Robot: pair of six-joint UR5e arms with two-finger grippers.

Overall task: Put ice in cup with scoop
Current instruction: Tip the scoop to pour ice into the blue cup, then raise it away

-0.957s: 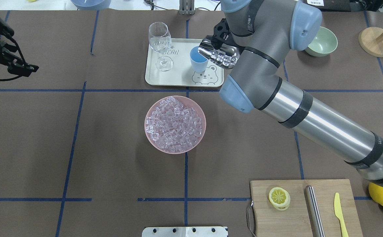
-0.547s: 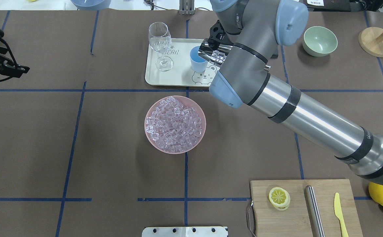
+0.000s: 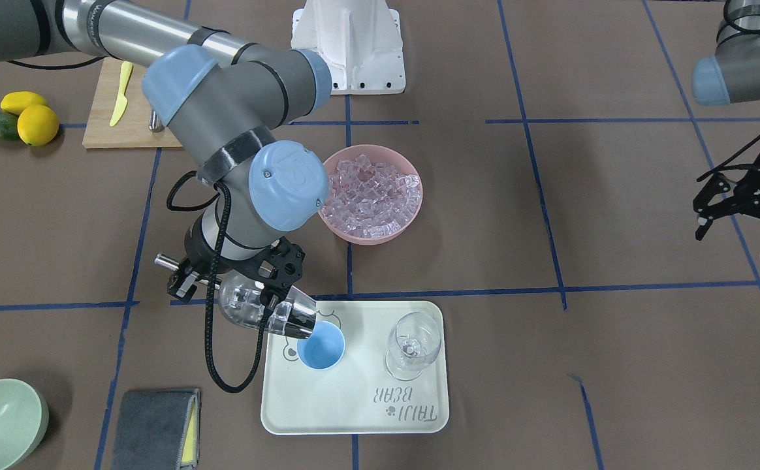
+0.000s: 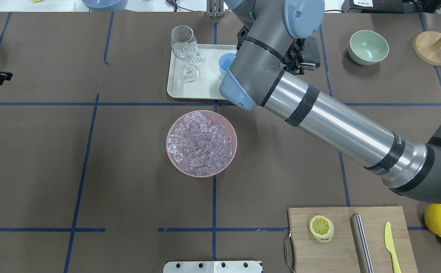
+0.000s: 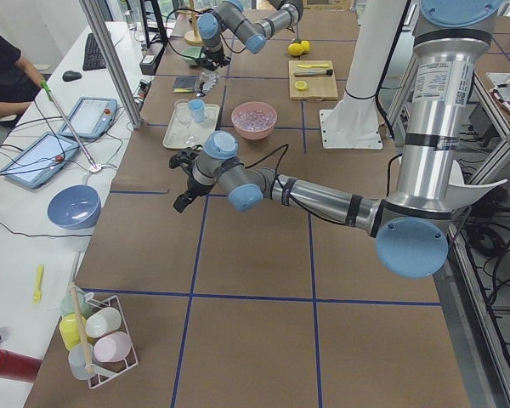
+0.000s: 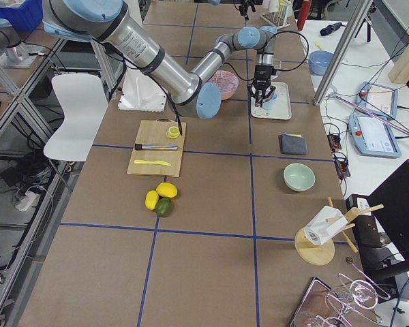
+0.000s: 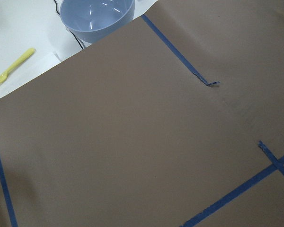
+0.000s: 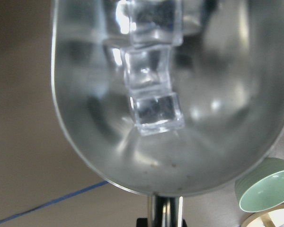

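Steel scoop [image 3: 264, 310] hangs tilted, its mouth lowered to the rim of the light-blue cup [image 3: 320, 349], with a few clear ice cubes [image 8: 154, 101] lined up inside its trough. Its thin rod handle runs back and up into the right gripper [image 3: 197, 277], which is clamped on it, so the trough sits just ahead of and below the gripper. The cup stands on a cream tray [image 3: 354, 411] beside a wine glass [image 3: 412, 346]. Near the tray, a pink bowl [image 3: 414, 196] holds more ice cubes in a heap. Far across the desk [image 3: 550, 365], the left gripper [image 3: 739, 236] hovers with its fingers spread, holding nothing.
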